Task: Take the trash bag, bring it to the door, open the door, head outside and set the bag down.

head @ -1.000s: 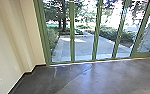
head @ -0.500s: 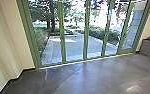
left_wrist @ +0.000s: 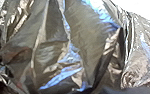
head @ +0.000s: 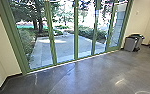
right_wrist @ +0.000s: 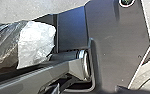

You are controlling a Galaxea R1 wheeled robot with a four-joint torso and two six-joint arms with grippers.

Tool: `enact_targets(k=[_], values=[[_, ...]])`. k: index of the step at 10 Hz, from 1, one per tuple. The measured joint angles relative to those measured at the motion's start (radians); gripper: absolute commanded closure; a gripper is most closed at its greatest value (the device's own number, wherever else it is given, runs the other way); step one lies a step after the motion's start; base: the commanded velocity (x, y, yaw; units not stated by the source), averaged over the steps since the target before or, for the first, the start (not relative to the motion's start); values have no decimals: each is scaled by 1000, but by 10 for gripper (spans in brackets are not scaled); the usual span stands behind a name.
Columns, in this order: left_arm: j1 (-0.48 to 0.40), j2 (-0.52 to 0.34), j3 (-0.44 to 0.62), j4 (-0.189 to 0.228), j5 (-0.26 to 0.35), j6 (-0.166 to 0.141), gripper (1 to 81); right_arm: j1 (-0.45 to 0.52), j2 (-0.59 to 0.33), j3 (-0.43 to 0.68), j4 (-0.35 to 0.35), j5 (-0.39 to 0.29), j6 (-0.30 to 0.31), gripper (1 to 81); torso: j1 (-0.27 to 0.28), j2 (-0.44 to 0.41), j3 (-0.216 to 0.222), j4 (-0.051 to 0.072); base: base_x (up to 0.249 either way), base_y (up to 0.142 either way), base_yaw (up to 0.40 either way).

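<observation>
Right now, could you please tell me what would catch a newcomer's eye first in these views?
Most likely the tall glass wall with green frames, spanning much of the head view, with sunlit paving and trees beyond it. Next, the dark, shiny, crumpled trash bag, large in the left wrist view. Then perhaps the grey bin just past the glass wall's right end.

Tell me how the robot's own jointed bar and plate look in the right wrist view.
The jointed bar is grey, with a shiny silver ring at its joint. The wide plate is dark grey and angular, with a round, pale-rimmed fitting at one corner.
</observation>
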Motion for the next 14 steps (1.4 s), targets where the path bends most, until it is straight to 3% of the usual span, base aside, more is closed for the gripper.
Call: enact_targets(k=[9, 14], values=[[0, 0, 0, 0, 0, 0, 811, 0, 0, 0, 0, 3, 0, 10, 0, 0, 0, 0, 0, 0, -286], [1, 0, 0, 0, 0, 0, 811, 0, 0, -1, -1, 4, 0, 10, 0, 0, 0, 0, 0, 0, -160]])
